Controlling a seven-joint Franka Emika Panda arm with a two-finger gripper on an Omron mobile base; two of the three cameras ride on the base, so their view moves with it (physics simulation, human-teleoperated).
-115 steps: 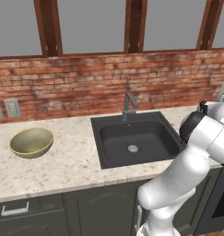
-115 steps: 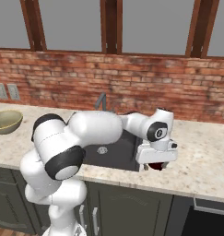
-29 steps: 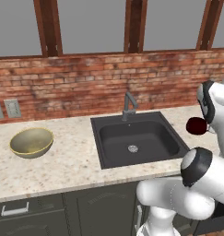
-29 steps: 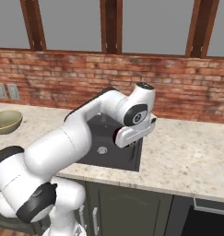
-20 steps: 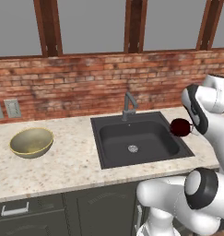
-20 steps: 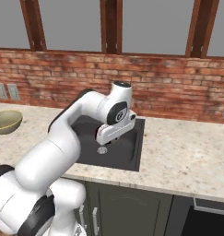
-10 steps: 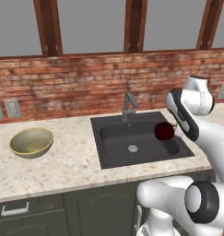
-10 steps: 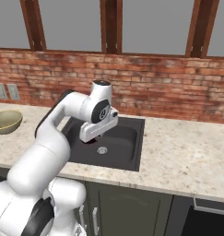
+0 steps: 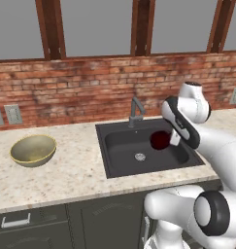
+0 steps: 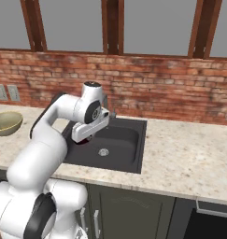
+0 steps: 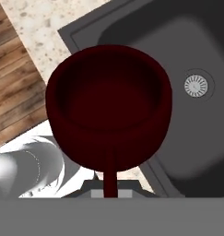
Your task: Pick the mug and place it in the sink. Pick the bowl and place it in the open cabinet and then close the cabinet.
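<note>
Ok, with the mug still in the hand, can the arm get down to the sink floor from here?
Probably yes. The hand holds the mug above the sink, whose basin looks bare around the drain. The faucet stands at the back rim, off the way down.

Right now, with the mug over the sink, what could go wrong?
The gripper holds the mug by its handle alone, above the sink; it may swing or slip. Released from there, it could drop hard and tip. The faucet stands close behind, so drifting back risks a knock.
</note>
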